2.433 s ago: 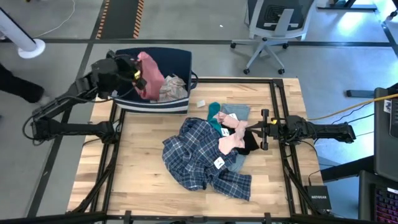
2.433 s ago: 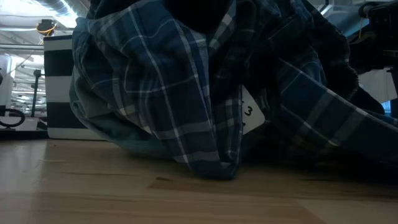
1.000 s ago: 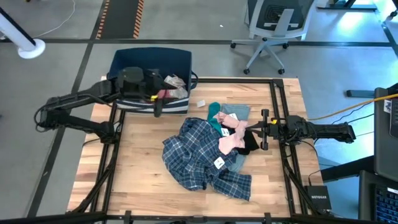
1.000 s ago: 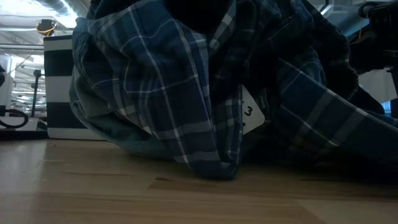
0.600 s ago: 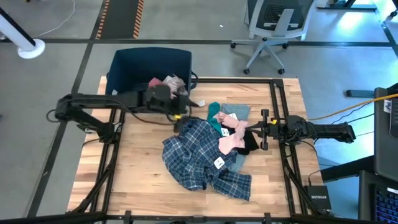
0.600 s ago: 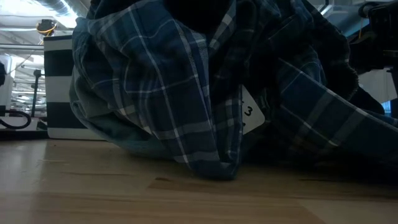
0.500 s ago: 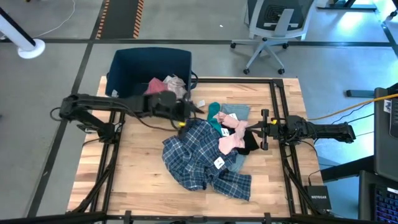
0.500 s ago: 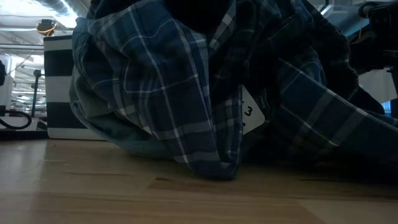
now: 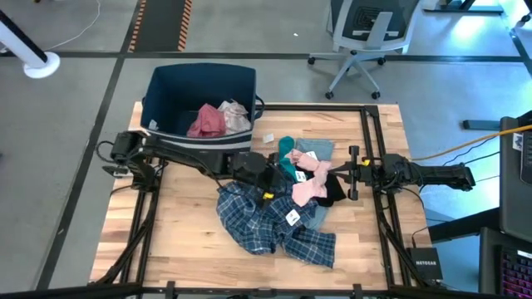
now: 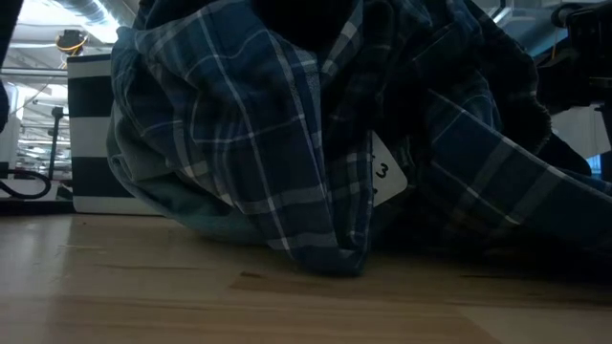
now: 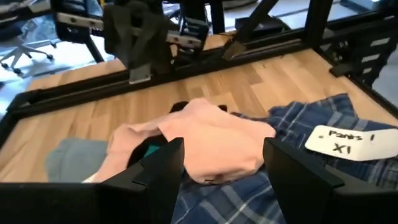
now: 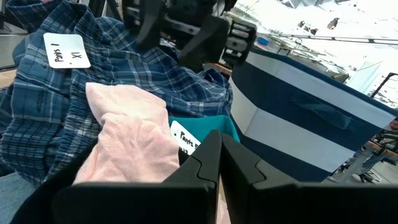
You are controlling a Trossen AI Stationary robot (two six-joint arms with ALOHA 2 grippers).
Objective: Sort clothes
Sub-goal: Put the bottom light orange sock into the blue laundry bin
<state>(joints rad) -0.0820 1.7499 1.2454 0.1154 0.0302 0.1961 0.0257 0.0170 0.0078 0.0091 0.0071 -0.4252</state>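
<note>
The left gripper (image 9: 268, 177) reaches across the wooden tabletop (image 9: 179, 224) to the heap of clothes and hangs low over the top edge of the large blue-and-white plaid shirt (image 9: 262, 218). In the left wrist view its two dark fingers (image 11: 163, 167) stand wide apart with nothing between them, framing the soft pale pink garment (image 11: 211, 142) just ahead.

That pink piece lies on the plaid shirt near the middle of the heap, with a white paper tag (image 11: 341, 142) on the plaid beside it. A teal piece (image 9: 287, 155) and a light grey-blue garment (image 9: 314, 149) lie at the heap's far edge, and a small black item (image 9: 335, 191) sits on the right side next to the pink.

The right gripper (image 9: 352, 173) rests at the right edge of the heap, its fingers (image 12: 205, 163) closed together and empty in the right wrist view.

Behind the tabletop's left part stands the dark blue rectangular fabric bin (image 9: 170, 87), holding a darker pink garment (image 9: 206, 121) and a pale beige one (image 9: 237, 115).
</note>
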